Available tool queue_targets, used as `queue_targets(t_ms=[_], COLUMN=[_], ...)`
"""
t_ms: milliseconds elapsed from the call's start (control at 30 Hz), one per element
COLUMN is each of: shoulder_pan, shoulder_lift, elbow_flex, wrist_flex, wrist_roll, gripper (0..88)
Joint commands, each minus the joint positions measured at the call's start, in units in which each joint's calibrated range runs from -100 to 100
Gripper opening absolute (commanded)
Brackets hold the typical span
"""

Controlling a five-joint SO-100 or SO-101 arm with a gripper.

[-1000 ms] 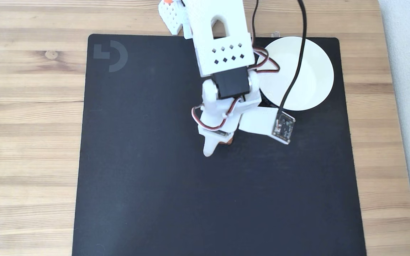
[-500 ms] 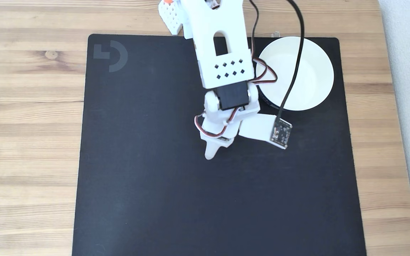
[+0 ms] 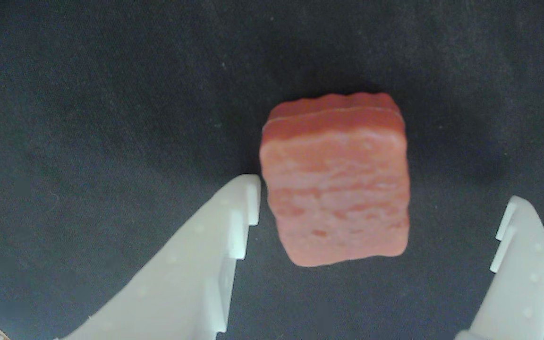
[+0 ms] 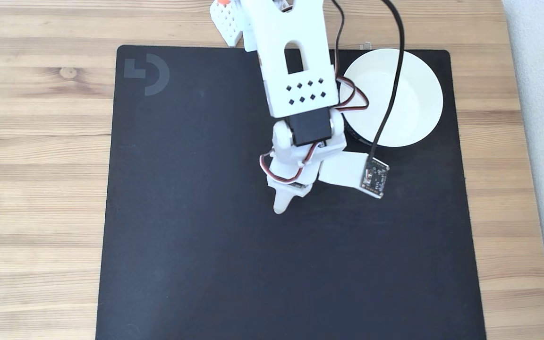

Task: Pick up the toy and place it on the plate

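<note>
The toy (image 3: 335,182), a reddish-brown rough block, lies flat on the black mat (image 3: 88,118) in the wrist view. My gripper (image 3: 380,198) is open around it. The white left finger (image 3: 234,212) stands almost against the toy's left side, while the right finger (image 3: 522,245) is well clear of its right side. In the fixed view my gripper (image 4: 291,198) points down at the middle of the mat and the arm hides the toy. The plate (image 4: 418,104), round and white, sits at the mat's upper right corner, up and to the right of the gripper.
A black mat (image 4: 206,259) covers most of the wooden table (image 4: 40,165). The arm's black cable (image 4: 390,108) hangs over the plate's lower left edge, and the wrist camera board over the mat just below the plate. The arm base (image 4: 227,19) stands at the top.
The arm has come down slightly towards the mat. A sliver of the toy that showed beside the finger a second ago is now covered by the gripper.
</note>
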Motion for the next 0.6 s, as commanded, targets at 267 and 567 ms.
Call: queue_targets(t_ms=[267,567], shoulder_pan=[-1.3,-1.6], shoulder_lift=[0.5,0.5], elbow_flex=[-1.6,-1.6], wrist_flex=[-1.9,-2.0], wrist_roll=[-5.2,-4.7], gripper=[23.1,23.2])
